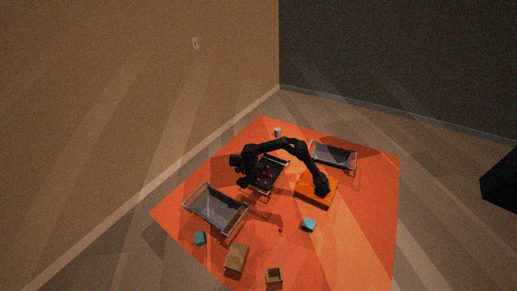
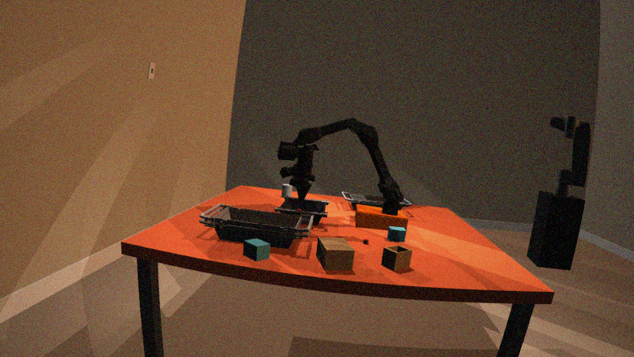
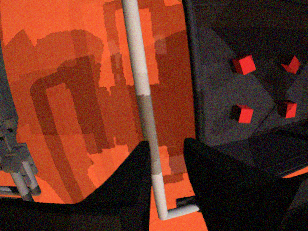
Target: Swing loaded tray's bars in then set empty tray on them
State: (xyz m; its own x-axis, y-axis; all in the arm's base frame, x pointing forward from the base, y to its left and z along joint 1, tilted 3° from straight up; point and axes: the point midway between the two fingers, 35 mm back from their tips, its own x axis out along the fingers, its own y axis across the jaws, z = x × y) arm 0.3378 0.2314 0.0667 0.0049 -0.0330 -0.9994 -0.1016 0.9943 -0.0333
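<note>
The loaded tray (image 1: 277, 170) (image 2: 310, 207) (image 3: 213, 61) is dark and holds several red blocks (image 1: 261, 174) (image 3: 244, 63). Its near wire bar (image 3: 141, 74) (image 1: 263, 190) lies swung out beside the tray end, over the table. The far bar (image 1: 278, 159) is also swung out. My gripper (image 1: 243, 183) (image 2: 302, 197) (image 3: 166, 147) hangs low over the near bar close to one end, shut to a narrow gap and holding nothing. The bar shows in that gap; I cannot tell if they touch. An empty grey tray (image 1: 202, 207) (image 2: 248, 219) lies front left.
A second empty tray (image 1: 332, 155) (image 2: 372, 198) lies behind the arm's orange base (image 1: 307, 187) (image 2: 377, 218). Two teal cubes (image 1: 199, 238) (image 1: 308, 224), a brown box (image 1: 236, 256), a small open box (image 1: 273, 275), a loose red block (image 1: 280, 229) and a grey cylinder (image 1: 277, 132) stand around.
</note>
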